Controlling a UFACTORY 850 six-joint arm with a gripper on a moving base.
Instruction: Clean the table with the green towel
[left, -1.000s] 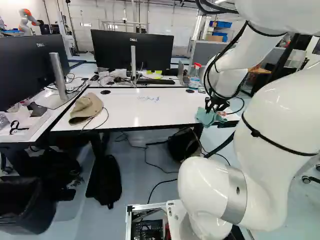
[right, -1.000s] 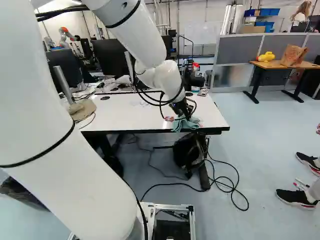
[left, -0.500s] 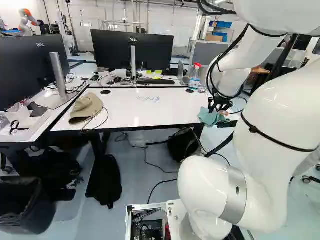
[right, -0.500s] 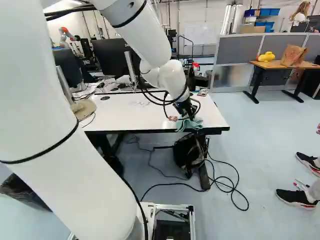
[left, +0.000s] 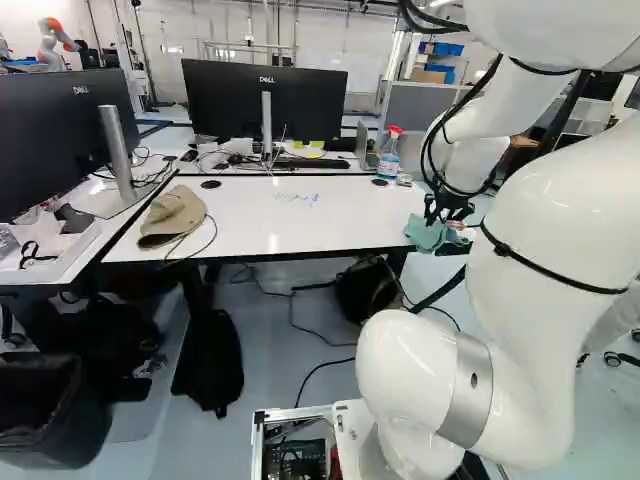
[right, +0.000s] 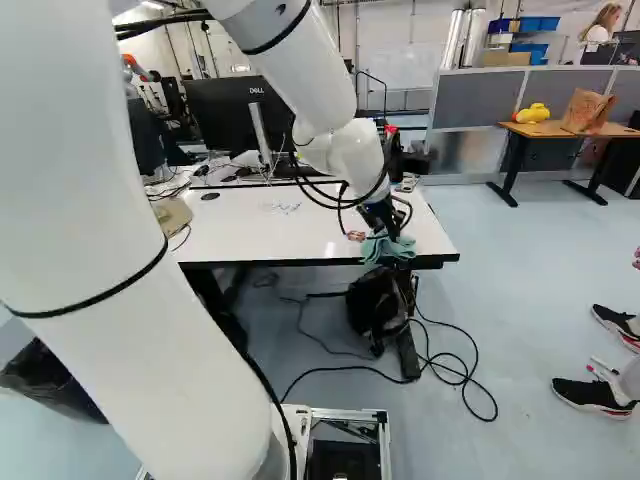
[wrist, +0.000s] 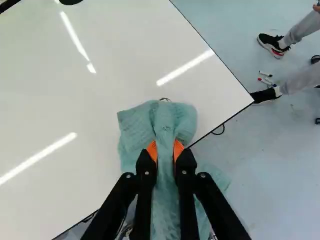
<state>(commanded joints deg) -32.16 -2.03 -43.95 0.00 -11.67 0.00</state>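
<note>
We've got gripper (wrist: 165, 150) clamped on towel (wrist: 135, 132), prob. wiping tbl (wrist: 90, 110) under it; next, slide L w/ contact to marks (left: 297, 198).

The towel (wrist: 134, 131) is blue-green. The white table (left: 250, 228) has black edges and blue scribbles (left: 297, 198). The black gripper (left: 446, 215) has orange pads (wrist: 178, 149).

And the arm (left: 545, 240) is swinging right, its gripper (left: 440, 216) carrying the green towel (left: 424, 235) further along the table's (left: 330, 225) near edge!
</note>
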